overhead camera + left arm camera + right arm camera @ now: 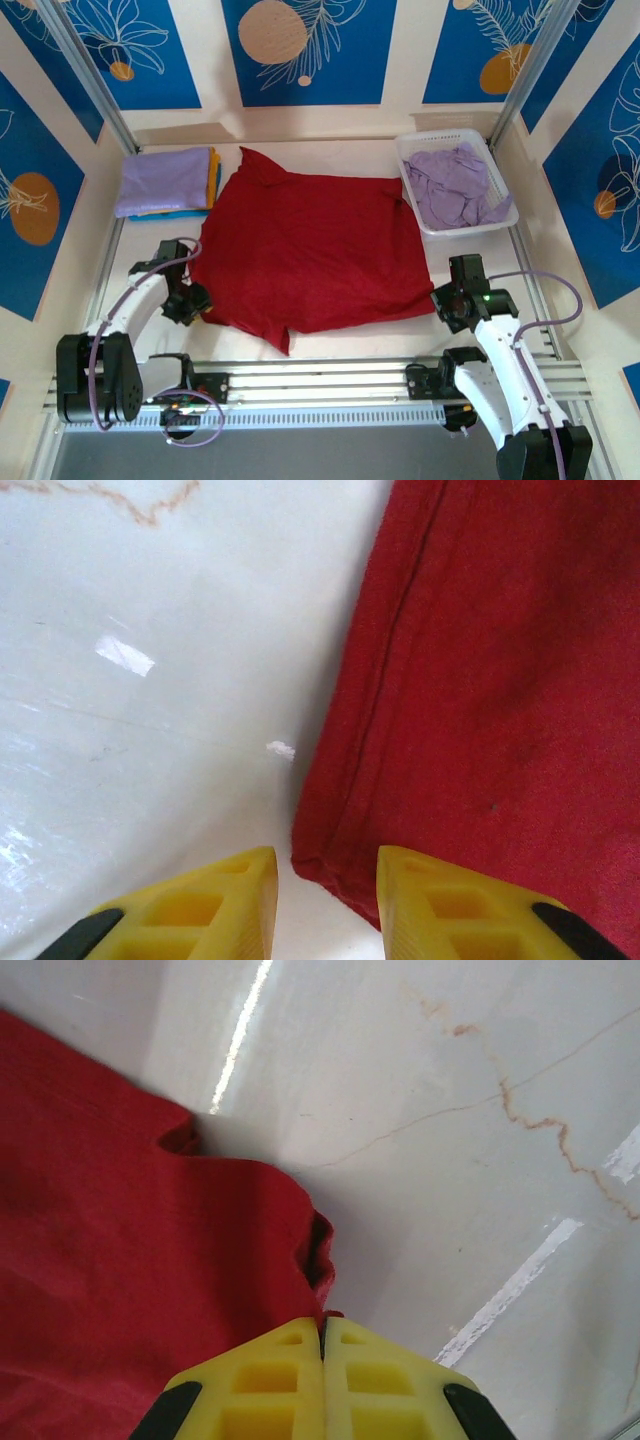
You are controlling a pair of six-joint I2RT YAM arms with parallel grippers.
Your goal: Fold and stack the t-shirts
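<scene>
A dark red t-shirt (310, 250) lies spread over the middle of the table, a little rumpled. At its near left corner my left gripper (195, 298) is open. In the left wrist view the yellow fingers (325, 865) straddle the hemmed corner of the red cloth (480, 700), which lies on the table between them. My right gripper (446, 300) is at the shirt's near right corner. In the right wrist view it (322, 1322) is shut on the edge of the red shirt (130, 1250). A folded stack (165, 180) with lavender on top of orange-yellow and blue sits at the back left.
A white lattice basket (437, 136) at the back right holds crumpled lavender shirts (455, 185). Bare white table (145, 250) shows left of the red shirt and along the near edge. Metal frame posts and printed walls close in the sides.
</scene>
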